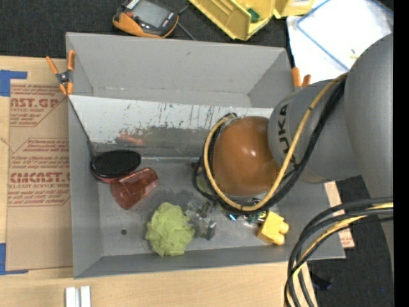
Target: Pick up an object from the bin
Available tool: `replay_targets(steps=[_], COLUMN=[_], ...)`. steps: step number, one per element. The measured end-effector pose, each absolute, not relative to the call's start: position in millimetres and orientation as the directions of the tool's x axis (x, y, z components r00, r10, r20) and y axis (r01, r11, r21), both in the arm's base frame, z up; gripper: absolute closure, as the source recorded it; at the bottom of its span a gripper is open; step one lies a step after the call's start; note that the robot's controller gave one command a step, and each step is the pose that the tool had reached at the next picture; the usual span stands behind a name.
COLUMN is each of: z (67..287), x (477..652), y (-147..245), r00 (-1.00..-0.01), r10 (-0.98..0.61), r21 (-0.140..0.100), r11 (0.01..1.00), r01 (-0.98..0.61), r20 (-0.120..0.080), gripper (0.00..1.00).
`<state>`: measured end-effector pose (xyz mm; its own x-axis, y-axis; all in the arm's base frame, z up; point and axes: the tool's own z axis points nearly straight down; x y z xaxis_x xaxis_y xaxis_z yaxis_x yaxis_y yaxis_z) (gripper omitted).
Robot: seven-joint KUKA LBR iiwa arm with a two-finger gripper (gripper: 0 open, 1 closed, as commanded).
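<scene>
Green fuzzy lump [169, 229] at the grey metal bin's [160, 69] front lies just beside the fingers [206, 224]; whether they are spread cannot be told.

The metal bin [172, 62] looks matt and scuffed, the green lump [169, 229] fuzzy cloth, the red jar [134, 185] translucent plastic, its black lid [115, 164] glossy.

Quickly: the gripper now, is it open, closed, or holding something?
Gripper: cannot be told; it is down low, right beside the green crumpled lump.
</scene>
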<state>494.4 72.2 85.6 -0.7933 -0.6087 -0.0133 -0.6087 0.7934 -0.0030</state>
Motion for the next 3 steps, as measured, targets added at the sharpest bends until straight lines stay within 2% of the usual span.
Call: replay_targets(steps=[1, 2, 3], z=[70.5, 86.3, 132.7], x=[545.9, 504.1, 538.7], y=[154.3, 103.4, 156.0], r00=[-0.879, -0.816, -0.879], r10=[-0.476, -0.578, -0.477], r21=[-0.001, -0.001, 0.002], r11=[0.88, 0.816, 0.879], r01=[-0.476, -0.578, -0.477], r20=[-0.02, -0.003, -0.03], gripper=[1.0, 1.0, 1.0])
